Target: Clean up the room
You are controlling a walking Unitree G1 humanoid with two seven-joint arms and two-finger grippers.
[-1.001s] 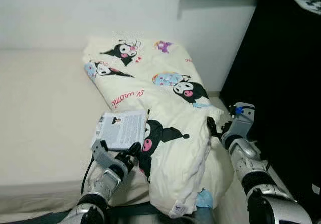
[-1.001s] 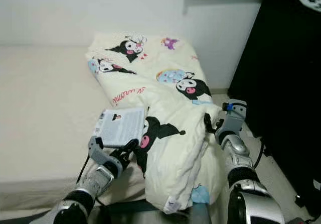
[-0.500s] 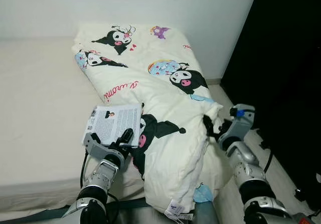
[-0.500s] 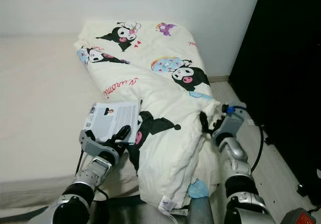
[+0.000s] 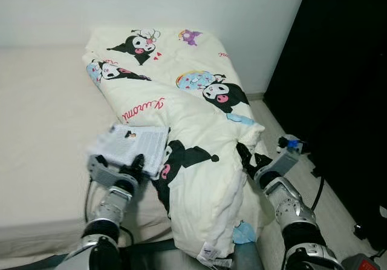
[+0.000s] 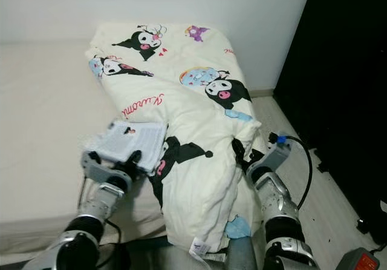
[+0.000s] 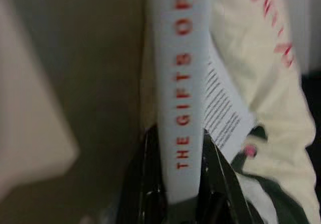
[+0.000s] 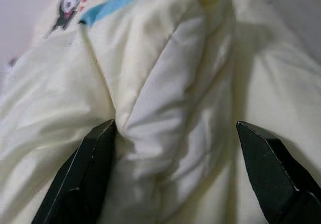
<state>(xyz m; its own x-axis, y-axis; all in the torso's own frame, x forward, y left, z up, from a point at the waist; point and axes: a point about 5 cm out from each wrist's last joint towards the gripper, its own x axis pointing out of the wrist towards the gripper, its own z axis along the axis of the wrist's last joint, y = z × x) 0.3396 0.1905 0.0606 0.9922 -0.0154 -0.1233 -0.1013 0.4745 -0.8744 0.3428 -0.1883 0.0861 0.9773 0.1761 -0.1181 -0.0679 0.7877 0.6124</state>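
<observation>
A white wall runs behind the bed. A tall black cabinet stands to the right, reaching down to the pale floor. A black cable loops over that floor. An orange-red object sits at the lower right corner.

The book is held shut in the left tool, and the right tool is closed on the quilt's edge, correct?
Not quite. The right wrist view shows the right tool open, its fingers spread around a fold of the quilt. The left tool does hold the book.
</observation>
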